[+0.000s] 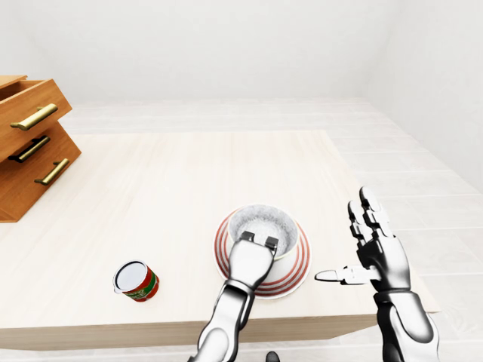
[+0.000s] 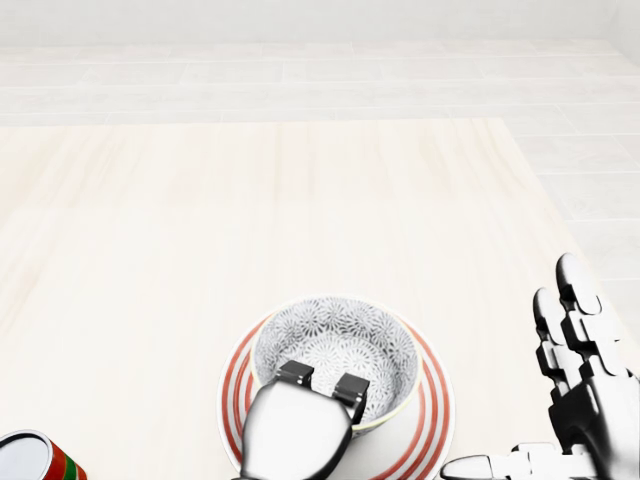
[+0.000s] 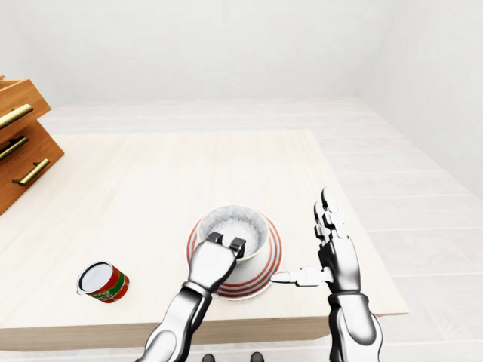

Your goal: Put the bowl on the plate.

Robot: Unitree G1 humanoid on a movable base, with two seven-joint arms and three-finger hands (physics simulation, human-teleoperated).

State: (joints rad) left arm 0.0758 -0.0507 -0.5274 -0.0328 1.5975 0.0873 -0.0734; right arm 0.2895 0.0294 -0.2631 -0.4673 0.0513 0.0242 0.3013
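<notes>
The bowl (image 2: 335, 345) sits inside the red-ringed plate (image 2: 428, 415) at the bottom centre of the head view, near the lower edge of the bench (image 2: 300, 200). The left hand (image 2: 295, 432) grips the bowl's lower rim, two fingers (image 2: 296, 375) hooked over it into the bowl; the thumb is hidden. The right hand (image 2: 585, 400) stands spread wide at the lower right, near the bench's right edge and apart from the plate, thumb pointing left toward it. A can (image 2: 30, 460) stands at the lower left, well apart. Broad bench surface stretches above the plate; drawers (image 1: 30, 147) sit at the upper left of the left-eye view.
</notes>
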